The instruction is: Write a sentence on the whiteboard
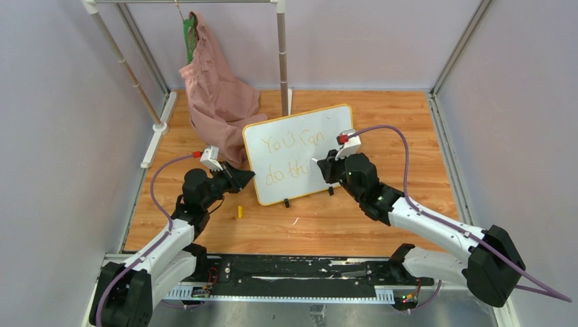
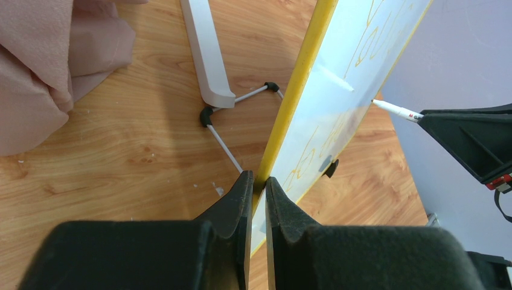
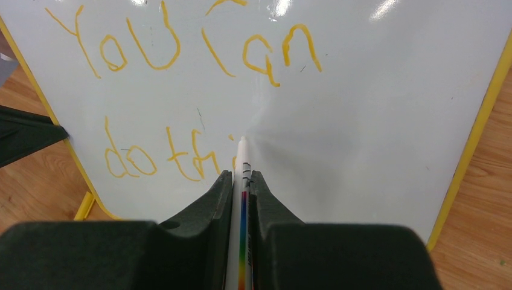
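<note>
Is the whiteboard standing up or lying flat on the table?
Standing up. The whiteboard rests on its black feet, and the left gripper pinches its yellow frame at the side.

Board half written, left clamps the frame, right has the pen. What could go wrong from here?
1. The left gripper pinches only the thin edge of the glossy white, yellow-framed whiteboard; pen pressure might pivot or slip it.
2. The slim white rainbow-striped marker is held only at the fingertips of the right gripper; it could slide back and strokes thin out.

Yellow-framed whiteboard (image 1: 297, 188) upright — sentence (image 1: 294, 155) reads "You can do thi".
</note>
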`<state>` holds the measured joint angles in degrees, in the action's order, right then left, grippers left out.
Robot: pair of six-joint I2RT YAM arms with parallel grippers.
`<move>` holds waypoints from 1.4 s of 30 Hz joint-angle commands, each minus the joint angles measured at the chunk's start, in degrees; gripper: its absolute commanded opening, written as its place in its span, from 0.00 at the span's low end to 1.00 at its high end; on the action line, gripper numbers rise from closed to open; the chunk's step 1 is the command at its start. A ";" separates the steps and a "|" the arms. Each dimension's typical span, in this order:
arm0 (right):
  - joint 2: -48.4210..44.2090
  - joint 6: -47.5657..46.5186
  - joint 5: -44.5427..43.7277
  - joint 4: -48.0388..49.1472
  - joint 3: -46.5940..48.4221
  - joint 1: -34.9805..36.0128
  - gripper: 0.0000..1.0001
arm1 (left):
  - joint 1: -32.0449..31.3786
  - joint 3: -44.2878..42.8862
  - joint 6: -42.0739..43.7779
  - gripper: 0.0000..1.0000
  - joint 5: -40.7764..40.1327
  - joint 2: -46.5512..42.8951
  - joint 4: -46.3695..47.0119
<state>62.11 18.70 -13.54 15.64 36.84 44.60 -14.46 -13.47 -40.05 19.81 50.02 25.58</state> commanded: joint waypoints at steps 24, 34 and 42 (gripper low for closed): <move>-0.23 0.75 -2.22 -2.70 -0.40 -0.73 0.00 | -0.31 0.03 -0.70 0.00 0.23 -0.55 2.81; 2.00 0.74 -1.77 -3.07 1.19 -0.67 0.00 | -0.31 0.00 -0.64 0.00 0.20 -0.76 2.81; 3.22 0.82 -0.86 -2.83 2.07 -0.64 0.00 | -0.31 0.02 -0.64 0.00 0.23 -0.64 2.81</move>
<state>64.36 18.72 -14.87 12.40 36.82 44.60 -14.46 -13.47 -40.05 19.84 50.02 25.58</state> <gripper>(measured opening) 0.152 0.139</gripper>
